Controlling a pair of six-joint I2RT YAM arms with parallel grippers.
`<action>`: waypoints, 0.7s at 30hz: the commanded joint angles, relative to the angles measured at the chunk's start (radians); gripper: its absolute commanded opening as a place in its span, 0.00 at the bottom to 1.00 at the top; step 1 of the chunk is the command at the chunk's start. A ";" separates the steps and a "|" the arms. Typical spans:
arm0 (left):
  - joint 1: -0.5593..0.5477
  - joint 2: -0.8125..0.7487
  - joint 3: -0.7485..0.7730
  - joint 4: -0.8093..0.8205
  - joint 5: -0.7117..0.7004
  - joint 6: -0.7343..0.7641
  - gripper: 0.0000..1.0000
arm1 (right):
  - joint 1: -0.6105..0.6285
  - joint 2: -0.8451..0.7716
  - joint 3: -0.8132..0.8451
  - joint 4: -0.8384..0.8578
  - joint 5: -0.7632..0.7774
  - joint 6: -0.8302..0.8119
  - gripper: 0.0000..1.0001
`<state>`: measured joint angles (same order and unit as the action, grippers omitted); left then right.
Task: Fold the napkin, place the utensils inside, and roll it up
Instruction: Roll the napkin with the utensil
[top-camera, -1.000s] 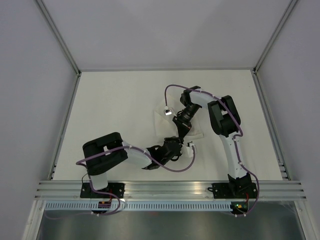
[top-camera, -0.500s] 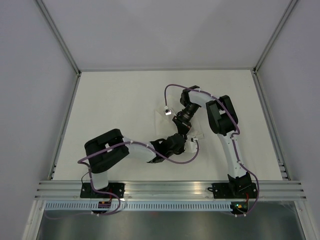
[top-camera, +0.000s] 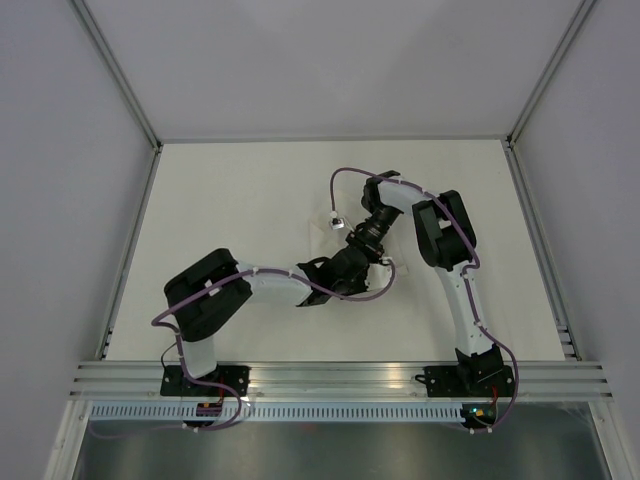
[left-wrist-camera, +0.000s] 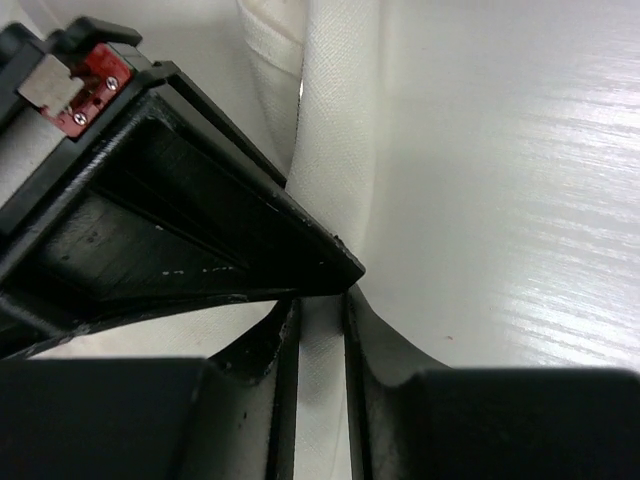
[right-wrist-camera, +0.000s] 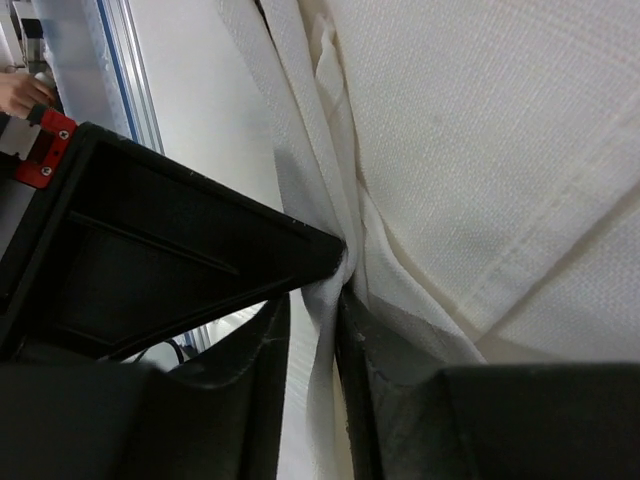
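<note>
Left jaws pinch the napkin; right jaws are opening around it (left-wrist-camera: 335, 170).

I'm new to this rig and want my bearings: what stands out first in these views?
Both arms meet over the middle of the table, with the left gripper and right gripper nearly touching in the top view. The left wrist view shows its jaws closed on a bunched fold of the white napkin; the right jaws are partly open around it. No utensils are in view.
</note>
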<state>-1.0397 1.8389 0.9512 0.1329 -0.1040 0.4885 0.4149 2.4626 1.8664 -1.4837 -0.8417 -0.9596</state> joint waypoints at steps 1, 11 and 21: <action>0.039 0.051 0.009 -0.169 0.223 -0.097 0.02 | 0.007 0.026 -0.006 0.131 0.116 -0.057 0.38; 0.093 0.097 0.095 -0.292 0.415 -0.114 0.02 | -0.024 -0.088 -0.032 0.201 0.056 0.015 0.57; 0.138 0.138 0.156 -0.377 0.558 -0.130 0.02 | -0.159 -0.211 -0.044 0.336 -0.088 0.176 0.60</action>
<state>-0.9020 1.9045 1.1191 -0.0765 0.3061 0.4206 0.3019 2.3356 1.8278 -1.2758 -0.8558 -0.8425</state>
